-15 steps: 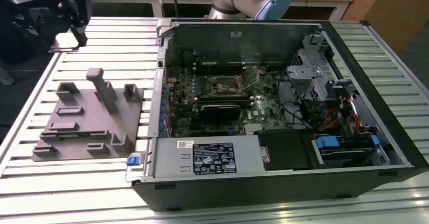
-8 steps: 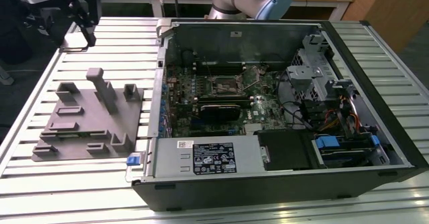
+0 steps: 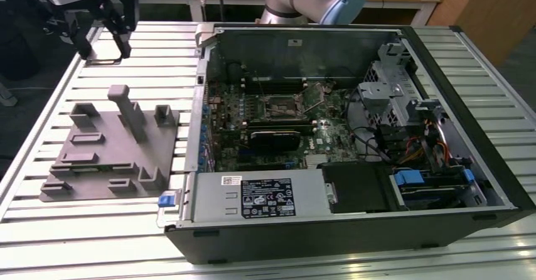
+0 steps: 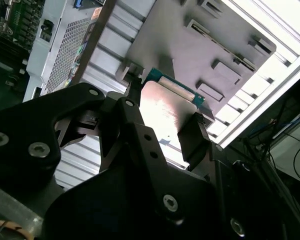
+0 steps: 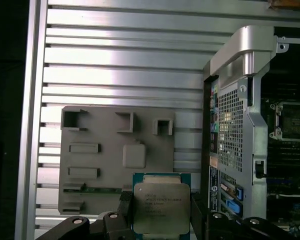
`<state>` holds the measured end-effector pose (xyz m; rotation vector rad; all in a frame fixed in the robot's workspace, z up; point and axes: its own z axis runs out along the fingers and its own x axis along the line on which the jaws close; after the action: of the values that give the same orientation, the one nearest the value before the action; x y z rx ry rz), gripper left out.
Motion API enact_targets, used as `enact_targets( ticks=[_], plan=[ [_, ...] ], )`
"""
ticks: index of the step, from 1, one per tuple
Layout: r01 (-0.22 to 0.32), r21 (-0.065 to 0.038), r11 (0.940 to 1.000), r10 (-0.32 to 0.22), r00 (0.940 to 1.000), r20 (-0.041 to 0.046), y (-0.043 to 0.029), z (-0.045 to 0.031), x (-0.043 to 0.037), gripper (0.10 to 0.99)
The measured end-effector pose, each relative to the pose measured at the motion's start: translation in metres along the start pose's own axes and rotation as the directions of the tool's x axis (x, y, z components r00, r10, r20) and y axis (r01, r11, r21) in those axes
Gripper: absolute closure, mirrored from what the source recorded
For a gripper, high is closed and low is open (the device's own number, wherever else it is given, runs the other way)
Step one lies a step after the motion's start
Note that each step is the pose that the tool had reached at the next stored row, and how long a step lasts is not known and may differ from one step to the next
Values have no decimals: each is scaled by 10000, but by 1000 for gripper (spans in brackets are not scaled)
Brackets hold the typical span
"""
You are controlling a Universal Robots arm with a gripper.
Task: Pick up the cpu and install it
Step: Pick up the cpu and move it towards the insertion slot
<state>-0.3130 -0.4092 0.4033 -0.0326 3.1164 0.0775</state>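
The cpu (image 5: 161,209), a small square chip with a pale silver top on a green board, is clamped between two black fingers (image 5: 124,204) in both wrist views. My gripper (image 5: 161,210) is shut on it by two opposite edges. In the second wrist view the cpu (image 4: 166,107) shows its shiny face, with the gripper (image 4: 165,109) around it. In the exterior view my gripper (image 3: 103,49) hangs over the slatted table at the far left, above and behind the grey fixture (image 3: 109,148). The black-framed socket (image 3: 280,107) lies open inside the computer case.
The open computer case (image 3: 352,217) lies on its side at the exterior view's right, with its metal rear corner (image 5: 245,50) close to my path. A black heatsink-like block (image 3: 272,140) sits below the socket. Drive bays and cables (image 3: 410,142) crowd the case's right side.
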Motion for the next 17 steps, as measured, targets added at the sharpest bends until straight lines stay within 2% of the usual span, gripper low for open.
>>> enact_targets(
  ticks=[17],
  plan=[
    [0,0,10000,0,10000,0,-7,8,-334,541]
  ],
)
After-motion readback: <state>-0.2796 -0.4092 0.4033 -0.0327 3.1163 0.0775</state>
